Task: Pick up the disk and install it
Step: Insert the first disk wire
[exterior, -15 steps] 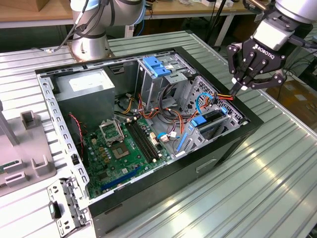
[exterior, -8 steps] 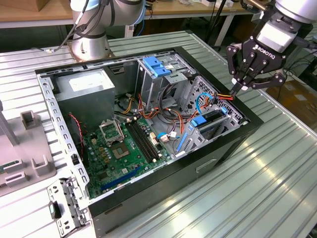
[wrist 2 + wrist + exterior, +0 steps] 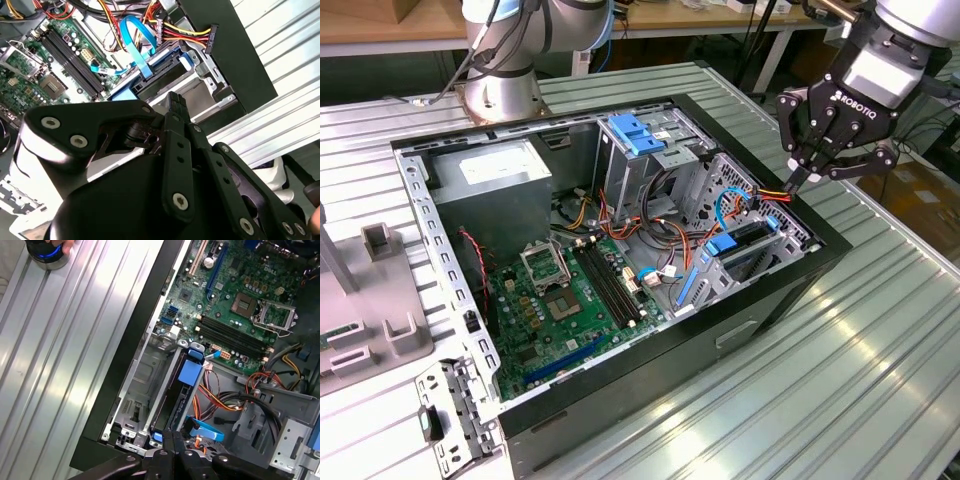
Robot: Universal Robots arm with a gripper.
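**Gripper closed and empty above the drive bay, disk seated in the case**

The gripper (image 3: pixel 817 172) hangs over the corner of the open computer case (image 3: pixel 620 400) at the exterior view's right, its black fingers (image 3: pixel 807 140) drawn together to a point with nothing between them. The fingertips meet just above the cluster of red, yellow and orange power wires (image 3: pixel 770 196) that runs along the case wall.

The disk (image 3: pixel 752 252) sits on edge in the drive cage (image 3: pixel 735 180) directly below and slightly inward of the closed jaws, apart from them. In the exterior view its dark body shows between metal cage walls, with a blue rail tab (image 3: pixel 720 247) at the end facing the motherboard (image 3: pixel 565 300). In the first wrist view the disk (image 3: pixel 172 407) runs away from the fingertips (image 3: pixel 172 442) as a dark slab (its label cannot be made out from this angle), a blue tab (image 3: pixel 190 371) capping its far end; an unfilled metal slot (image 3: pixel 142 390) lies beside it, toward the case wall. In the second wrist view the disk (image 3: pixel 165 80) appears just beyond the closed finger tip (image 3: pixel 175 102), with a light-blue flat data cable (image 3: pixel 140 42) looping down to it.

Further from the jaws, across the case, stand a grey power supply (image 3: pixel 490 185) and a light-blue clip (image 3: pixel 638 135) atop the upper bay. The case rests on a ribbed metal table (image 3: pixel 840 340).
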